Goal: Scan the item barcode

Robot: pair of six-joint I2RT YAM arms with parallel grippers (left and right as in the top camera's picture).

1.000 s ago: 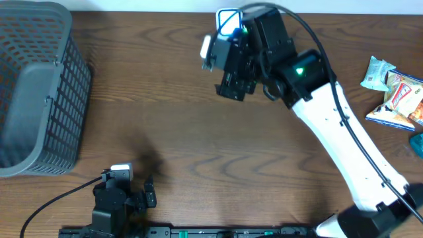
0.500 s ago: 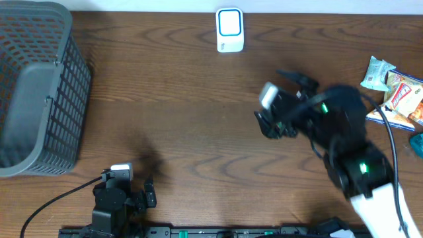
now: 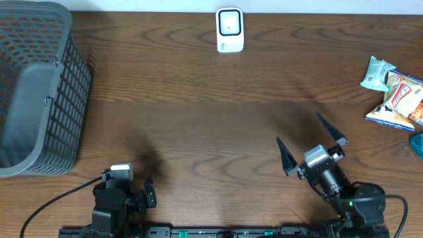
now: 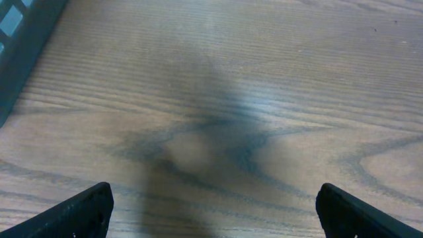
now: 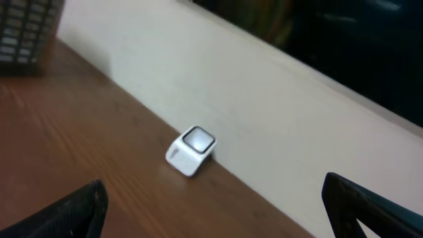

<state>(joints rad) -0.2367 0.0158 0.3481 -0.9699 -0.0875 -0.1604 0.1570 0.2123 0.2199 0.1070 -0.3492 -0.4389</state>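
The white barcode scanner (image 3: 230, 30) stands at the table's far edge; the right wrist view shows this scanner (image 5: 192, 150) ahead, against the pale wall. Snack packets (image 3: 395, 92), the items, lie in a heap at the right edge, untouched. My right gripper (image 3: 308, 144) hangs near the front right, open and empty, its black fingers (image 3: 285, 157) spread wide. In its own view the right gripper (image 5: 218, 213) holds nothing. My left gripper (image 3: 135, 193) rests folded at the front left. The left gripper (image 4: 215, 215) is open over bare wood.
A grey mesh basket (image 3: 36, 86) fills the far left; its corner shows in the left wrist view (image 4: 20, 33) and its rim in the right wrist view (image 5: 26, 26). Brown wooden table (image 3: 198, 119) lies between basket, scanner and packets.
My right arm has pulled back from the scanner at the far edge to the front right of the table, its gripper open throughout. The left arm has not moved.
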